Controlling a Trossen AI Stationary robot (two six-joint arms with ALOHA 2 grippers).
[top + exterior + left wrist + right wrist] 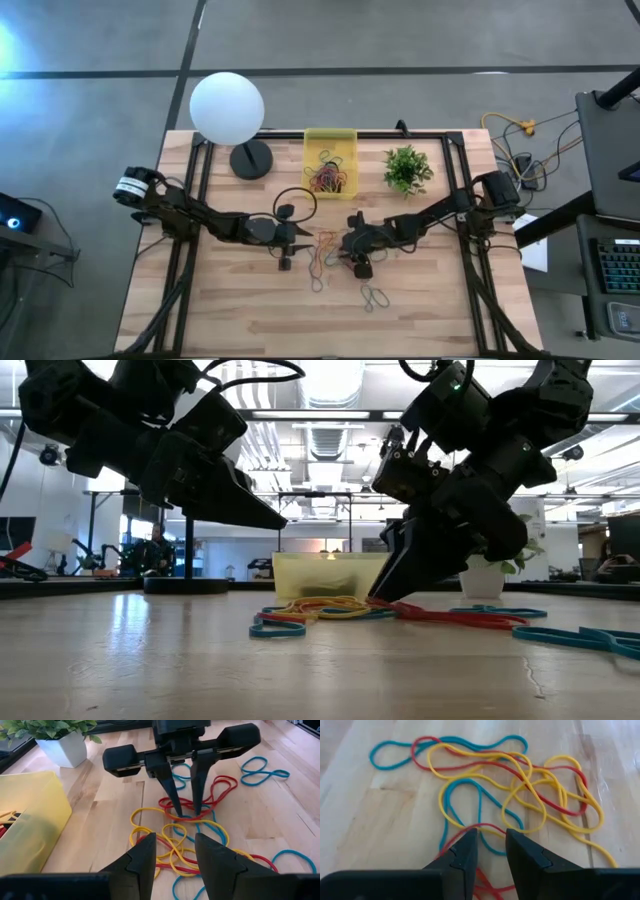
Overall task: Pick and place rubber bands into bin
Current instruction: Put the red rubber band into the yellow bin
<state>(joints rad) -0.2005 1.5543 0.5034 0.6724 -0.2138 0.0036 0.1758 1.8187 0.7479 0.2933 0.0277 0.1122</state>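
A tangle of yellow, red and blue rubber bands (pixel 321 255) lies flat on the wooden table between my two grippers. The yellow bin (pixel 330 140) stands at the far side with several bands inside. My right gripper (pixel 491 837) is open and points down at the pile's right side, with a strand of a red band (pixel 481 825) between its fingertips. My left gripper (pixel 175 855) is open and hovers above the table at the pile's left side (pixel 165 837), touching nothing. The left wrist view shows the right gripper (pixel 185 812) standing on the red loop. My right gripper comes from above with its fingertips (pixel 174 810) down at the table, one on each side of a red band's strand (pixel 186 818) at the pile's right end. The band lies flat and slack. I cannot tell whether the fingers touch it.
A white globe lamp (pixel 227 108) stands at the far left and a small green plant (pixel 407 168) to the right of the bin. More blue bands (pixel 375 297) lie loose toward the near edge. Bare wood lies near and to both sides.
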